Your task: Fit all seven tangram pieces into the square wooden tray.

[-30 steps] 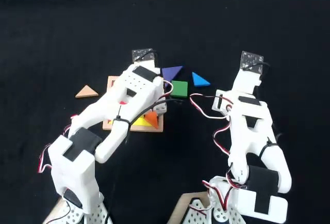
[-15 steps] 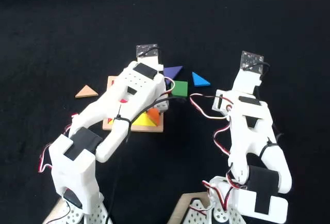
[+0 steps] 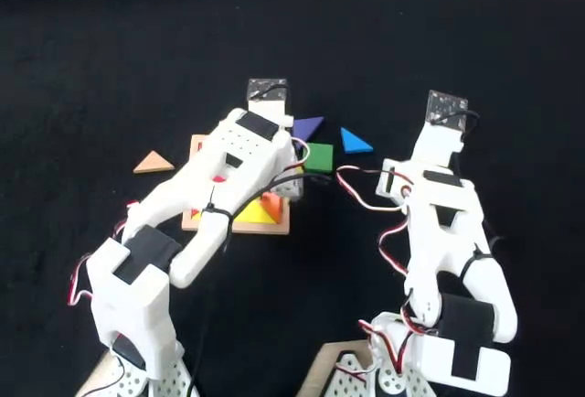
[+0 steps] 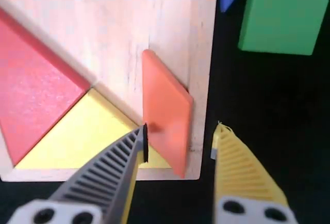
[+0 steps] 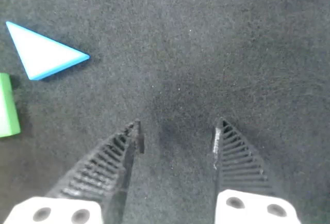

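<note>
The square wooden tray holds a red triangle and a yellow triangle. An orange parallelogram lies tilted, one edge resting up on the tray's right rim. My left gripper is open and straddles its near end; the grey finger touches it and the yellow finger is apart, outside the rim. In the high view the left arm covers most of the tray, with the orange piece peeking out. My right gripper is open above bare cloth.
Loose on the black cloth are a green square, a purple triangle and a blue triangle right of the tray, plus a tan triangle to its left. The blue triangle lies ahead of the right gripper.
The left arm's wrist has shifted slightly toward the far side and right, uncovering more of the orange parallelogram. The right arm has stayed still.
</note>
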